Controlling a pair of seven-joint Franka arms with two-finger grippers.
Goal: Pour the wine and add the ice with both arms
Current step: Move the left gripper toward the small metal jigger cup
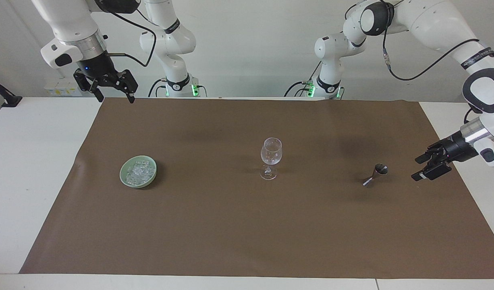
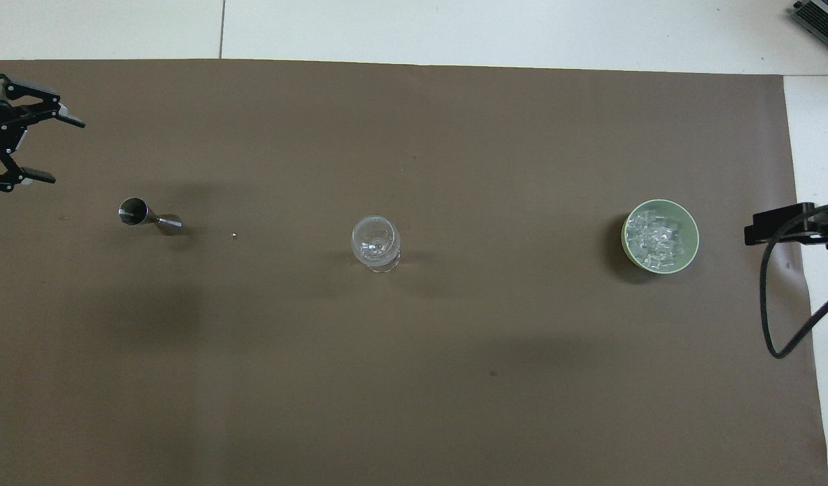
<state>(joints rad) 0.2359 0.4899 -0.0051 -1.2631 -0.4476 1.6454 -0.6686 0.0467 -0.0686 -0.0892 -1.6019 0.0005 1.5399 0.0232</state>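
A clear wine glass (image 1: 271, 157) stands upright at the middle of the brown mat (image 1: 247, 233); it also shows in the overhead view (image 2: 375, 243). A steel jigger (image 1: 375, 175) stands toward the left arm's end (image 2: 147, 214). A green bowl (image 1: 124, 182) holds the heap of ice (image 1: 139, 171) toward the right arm's end (image 2: 658, 236). My left gripper (image 1: 419, 167) (image 2: 63, 152) is open and empty, well above the mat beside the jigger. My right gripper (image 1: 116, 98) is open and empty, raised over the mat's corner by its base; the arm waits.
White table (image 1: 33, 169) surrounds the mat. The right arm's black cable (image 2: 768, 304) hangs over the mat's edge near the bowl. A tiny speck (image 2: 233, 235) lies on the mat between jigger and glass.
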